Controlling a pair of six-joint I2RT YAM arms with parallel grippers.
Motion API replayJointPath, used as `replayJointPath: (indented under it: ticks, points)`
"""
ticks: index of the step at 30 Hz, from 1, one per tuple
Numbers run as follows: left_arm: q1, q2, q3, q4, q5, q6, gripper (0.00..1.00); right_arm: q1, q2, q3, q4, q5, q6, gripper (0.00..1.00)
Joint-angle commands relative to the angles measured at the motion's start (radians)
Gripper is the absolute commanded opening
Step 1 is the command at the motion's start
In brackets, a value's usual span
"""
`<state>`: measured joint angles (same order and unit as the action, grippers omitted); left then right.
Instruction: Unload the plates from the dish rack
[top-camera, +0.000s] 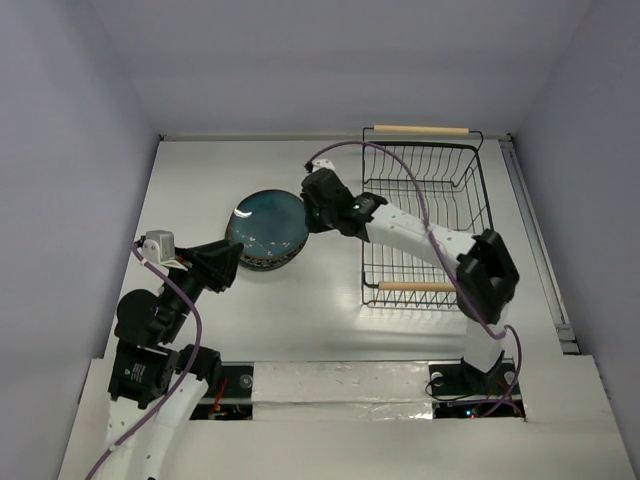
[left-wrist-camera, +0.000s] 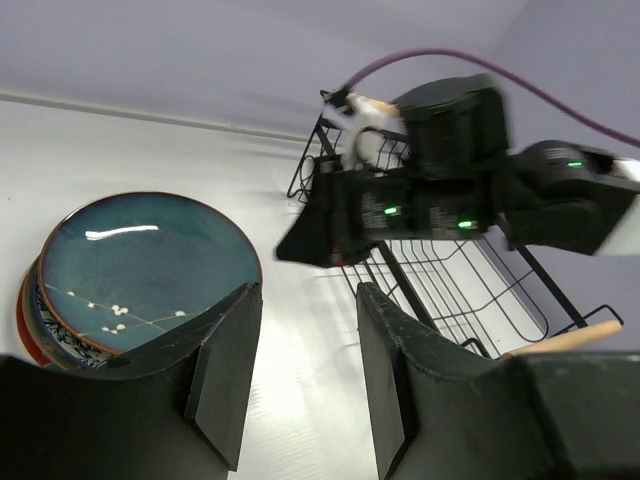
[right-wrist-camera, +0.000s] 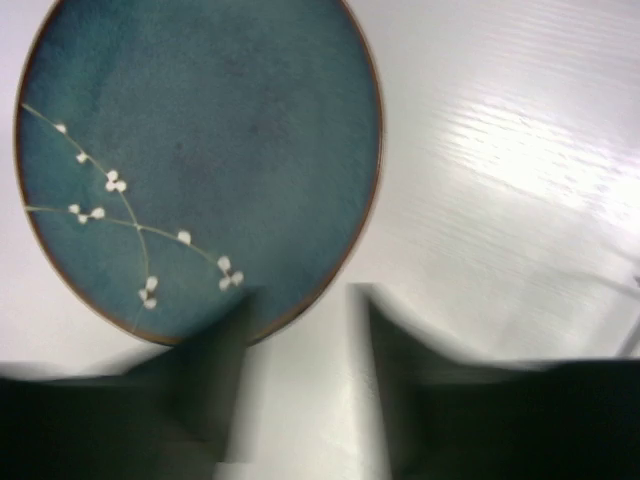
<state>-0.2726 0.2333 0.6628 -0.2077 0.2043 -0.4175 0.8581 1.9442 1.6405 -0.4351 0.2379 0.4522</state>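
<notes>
The white tabletop (top-camera: 300, 320) carries everything. The black wire dish rack (top-camera: 440, 165) stands on its right half. Its long axis runs away from the arm bases, with one of the light wooden rod handles (top-camera: 420, 129) at each end. From above, no plate shows standing in it.

The plates lie flat in one stack, well to the left of the rack. On top is a glossy dark teal plate (top-camera: 265, 222) with a thin white blossom sprig. As I judge it, the unloading is done or nearly so, and the next move turns on how each tool sits around that stack.

The right tool (top-camera: 308, 205) hangs at the stack's rack-side edge, between stack and rack, so it is much the nearer to the rack. Its jaws stand apart, with bare tabletop in the gap, and it grips nothing. The left tool (top-camera: 232, 257) sits on the stack's far side from the rack, toward the arm bases. It is likewise released and empty.

The right wrist view is smeared, so I cannot tell whether one finger (right-wrist-camera: 215, 350) brushes the teal rim or only hangs over it. Of the lower plates (left-wrist-camera: 35, 310), only slivers of rim peek out, one blue-patterned and one reddish, and their faces are hidden. The right forearm crosses part of the rack's floor in the overhead view.
</notes>
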Motion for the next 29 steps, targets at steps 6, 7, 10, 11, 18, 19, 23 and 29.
replayJointPath:
  ticks: [6,7,10,11,18,19,23,29]
  points:
    - [0.007,0.003,0.003,0.031,-0.008,-0.001,0.43,0.009,-0.514,-0.241,0.191,0.173,-0.027,0.0]
    - [0.007,0.001,0.004,0.031,-0.005,0.0,0.47,0.009,-0.565,-0.275,0.206,0.21,-0.029,0.0]
    - [0.007,-0.006,0.008,0.033,0.003,0.003,0.57,0.009,-0.781,-0.413,0.249,0.294,-0.038,0.0]
    - [0.007,-0.006,0.008,0.034,0.003,0.005,0.6,0.009,-0.836,-0.444,0.256,0.314,-0.038,0.0]
    - [0.007,0.041,0.029,0.036,-0.017,0.005,0.81,0.009,-1.275,-0.68,0.298,0.514,-0.012,1.0]
    - [0.007,0.05,0.043,0.036,-0.022,0.006,0.86,0.009,-1.304,-0.694,0.296,0.538,-0.007,1.0]
    - [0.007,0.095,0.098,0.036,-0.025,0.022,0.87,0.009,-1.421,-0.749,0.262,0.613,0.026,1.0]
    - [0.007,0.029,0.049,0.126,-0.008,0.01,0.84,0.009,-1.505,-0.818,0.265,0.611,0.036,1.0]
